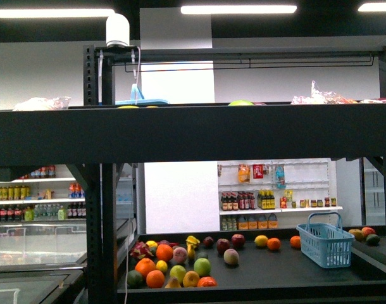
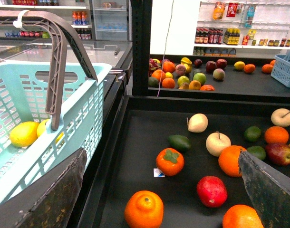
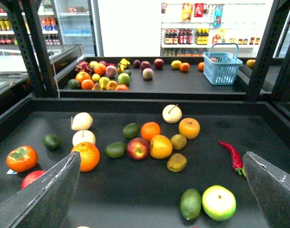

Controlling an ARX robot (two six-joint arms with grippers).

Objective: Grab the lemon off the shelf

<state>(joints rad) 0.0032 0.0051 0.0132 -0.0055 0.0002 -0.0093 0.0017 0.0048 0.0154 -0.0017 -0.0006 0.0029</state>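
Well, looking straight into the black shelf (image 1: pixel 193 134) from the front, with neither arm showing there.

Spotted the lemon (image 2: pixel 23 134) from the left wrist camera, lying down in the pale blue basket (image 2: pixel 83 111) and touching a second yellow fruit (image 2: pixel 42 127) half hidden behind the grey handle (image 2: pixel 57 71). Parked that basket right against the side of the near deck (image 2: pixel 135 142), by the look of it.

Got the left gripper (image 2: pixel 161 156) with jaws spread wide, holding nothing, hanging over a persimmon (image 2: pixel 169 161), a red pomegranate (image 2: pixel 212 191) and a couple of oranges (image 2: pixel 144 209).

Same deal with the right gripper (image 3: pixel 161 154): jaws wide apart, nothing between them, above a loose scatter of fruit plus a red chili (image 3: pixel 232 155) lying off to one side, well apart from the pile.

Also seeing another lemon-looking yellow one (image 1: pixel 261 240) way back on the far deck, just beside an orange one (image 1: pixel 274 243), near a darker blue basket (image 1: pixel 326 244). Can't tell much more about it at that distance.
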